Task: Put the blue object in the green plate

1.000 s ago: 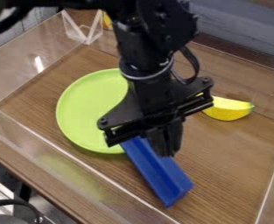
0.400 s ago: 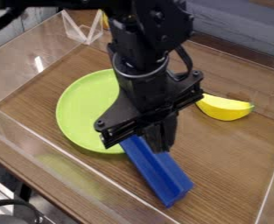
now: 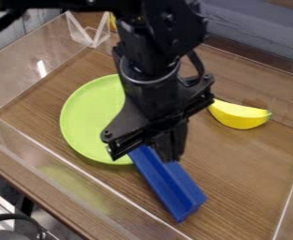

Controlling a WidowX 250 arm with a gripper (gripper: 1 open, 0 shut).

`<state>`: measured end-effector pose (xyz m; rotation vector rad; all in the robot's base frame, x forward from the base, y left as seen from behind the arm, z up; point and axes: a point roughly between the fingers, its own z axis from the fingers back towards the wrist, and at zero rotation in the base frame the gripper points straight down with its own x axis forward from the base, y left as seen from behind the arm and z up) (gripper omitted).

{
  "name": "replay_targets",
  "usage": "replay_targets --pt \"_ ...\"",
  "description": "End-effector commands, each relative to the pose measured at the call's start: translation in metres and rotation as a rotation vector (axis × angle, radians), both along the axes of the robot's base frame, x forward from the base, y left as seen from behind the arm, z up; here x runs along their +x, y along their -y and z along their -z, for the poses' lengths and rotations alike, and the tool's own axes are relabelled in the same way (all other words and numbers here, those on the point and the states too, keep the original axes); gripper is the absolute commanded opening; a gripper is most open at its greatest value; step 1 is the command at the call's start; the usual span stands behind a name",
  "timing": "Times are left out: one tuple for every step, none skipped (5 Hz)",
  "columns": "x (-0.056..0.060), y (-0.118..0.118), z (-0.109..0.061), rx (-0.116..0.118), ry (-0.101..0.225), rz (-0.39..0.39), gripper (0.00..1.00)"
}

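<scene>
Wooden tabletop (image 3: 246, 167), clear wall along its lower-left edge. Black robot gripper (image 3: 171, 148) sits over the middle, pointing down, fingers pressed together. Tips are just above or against the block's upper end; can't tell contact. Don't read it as a grip.

Lime-green round plate (image 3: 76, 117) lies left of the gripper, inboard of that lower-left edge, partly hidden by the gripper.

Deep-blue ridged block (image 3: 176, 192) is the one to move. Lies on the tabletop, long axis slanting from the plate toward the bottom edge. Upper end right by the plate rim, touching or not unclear; lower end nearer the bottom edge.

Handling, my guess: stiff, light, not fragile. Ridges should help friction; smooth faces may slip. Take it across the narrow width, mid-length, fingers on the long sides. An end grip would let it droop or swivel. Fingers need to spread before going down, else they push it into the rim.

Yellow toy banana (image 3: 240, 115) is off toward the right edge, well apart from the block. Leave it.
</scene>
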<state>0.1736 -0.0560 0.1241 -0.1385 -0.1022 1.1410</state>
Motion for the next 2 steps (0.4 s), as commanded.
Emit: replay_targets --pt "0.0024 0.0012 -0.0041 0.001 0.018 -0.017 0.0" --pt "0.0025 0.002 -0.0032 0.007 0.014 -0.038 0.0"
